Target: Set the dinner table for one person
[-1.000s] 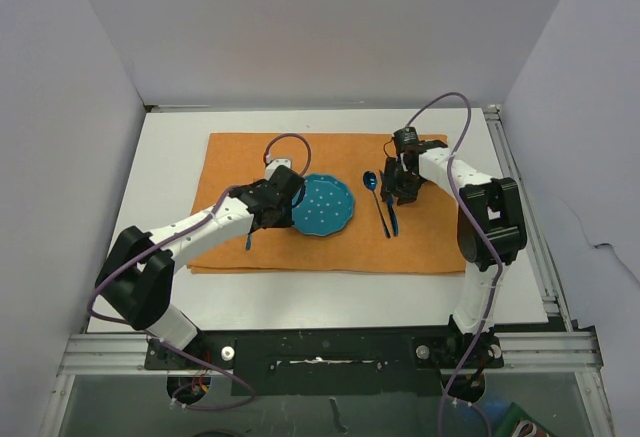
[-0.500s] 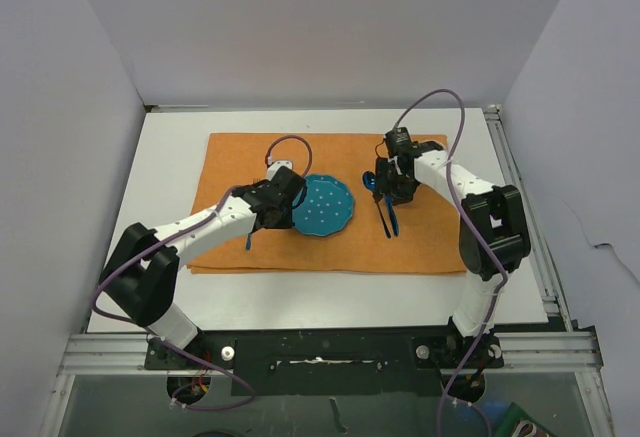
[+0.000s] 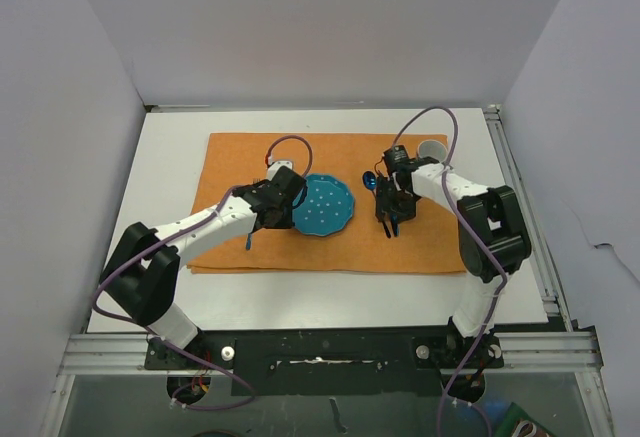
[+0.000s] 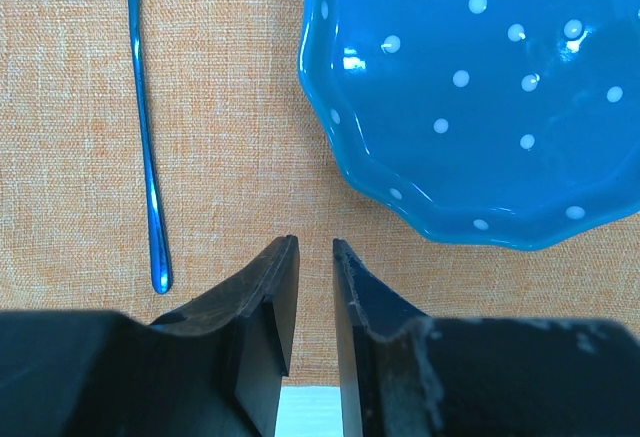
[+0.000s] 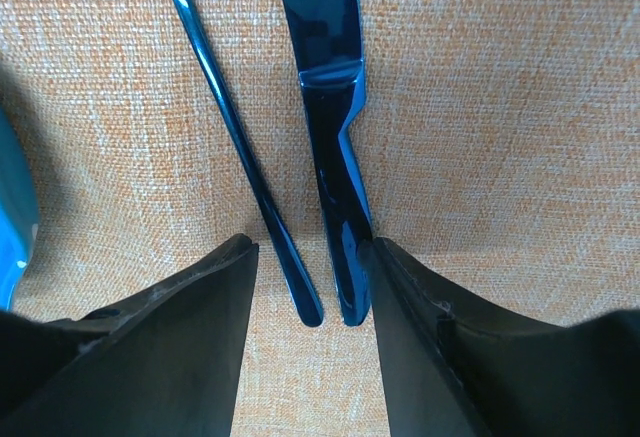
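Note:
On the white dinner table (image 3: pixel 170 137) lies an orange cloth (image 3: pixel 240 157). A blue dotted plate (image 3: pixel 325 207) (image 4: pixel 480 97) rests on the cloth, with a blue fork (image 3: pixel 248 239) (image 4: pixel 146 137) to its left. My left gripper (image 3: pixel 268 215) (image 4: pixel 315 247) hovers between fork and plate, jaws a narrow gap apart and holding nothing. To the plate's right a blue spoon (image 3: pixel 370 180) (image 5: pixel 245 152) and a blue knife (image 5: pixel 335 147) lie side by side. My right gripper (image 3: pixel 391 215) (image 5: pixel 310 249) stands open astride their handle ends. Its right finger touches the knife.
A white cup (image 3: pixel 432 147) stands at the cloth's far right corner, behind my right arm. Grey walls close in the table on three sides. A metal rail (image 3: pixel 520 197) runs along the table's right edge.
My right gripper has slid toward the near edge along the spoon and knife to their handle ends, its jaws spreading wider. The white cup has come into view. The left arm has stayed still.

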Controlling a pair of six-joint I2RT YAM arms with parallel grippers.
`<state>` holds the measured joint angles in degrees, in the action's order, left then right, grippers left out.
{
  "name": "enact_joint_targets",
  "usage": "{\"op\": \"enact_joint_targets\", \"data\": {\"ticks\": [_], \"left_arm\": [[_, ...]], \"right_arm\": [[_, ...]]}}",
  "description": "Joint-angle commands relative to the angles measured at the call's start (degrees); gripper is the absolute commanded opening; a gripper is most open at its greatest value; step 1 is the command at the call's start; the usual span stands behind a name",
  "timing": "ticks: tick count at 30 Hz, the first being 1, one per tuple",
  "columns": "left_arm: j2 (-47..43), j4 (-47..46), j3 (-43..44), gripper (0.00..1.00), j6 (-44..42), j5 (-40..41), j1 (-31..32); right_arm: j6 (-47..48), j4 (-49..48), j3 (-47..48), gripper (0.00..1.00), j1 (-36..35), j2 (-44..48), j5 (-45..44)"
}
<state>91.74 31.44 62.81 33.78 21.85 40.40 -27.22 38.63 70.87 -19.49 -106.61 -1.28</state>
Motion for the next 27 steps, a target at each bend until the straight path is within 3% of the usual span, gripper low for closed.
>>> {"op": "enact_joint_targets", "data": {"ticks": [1, 16, 27], "left_arm": [[-0.1, -1.5, 2.8, 0.21, -0.7, -0.2, 0.2], [-0.4, -1.5, 2.4, 0.21, -0.4, -0.4, 0.4], [-0.5, -1.5, 2.0, 0.20, -0.3, -0.4, 0.6]], "right_arm": [[-0.2, -2.5, -3.2, 0.48, -1.9, -0.8, 1.5], [-2.7, -1.6, -1.4, 0.45, -7.8, -1.4, 1.5], [-1.6, 2.0, 0.6, 0.45, -7.3, -0.7, -2.8]]}}
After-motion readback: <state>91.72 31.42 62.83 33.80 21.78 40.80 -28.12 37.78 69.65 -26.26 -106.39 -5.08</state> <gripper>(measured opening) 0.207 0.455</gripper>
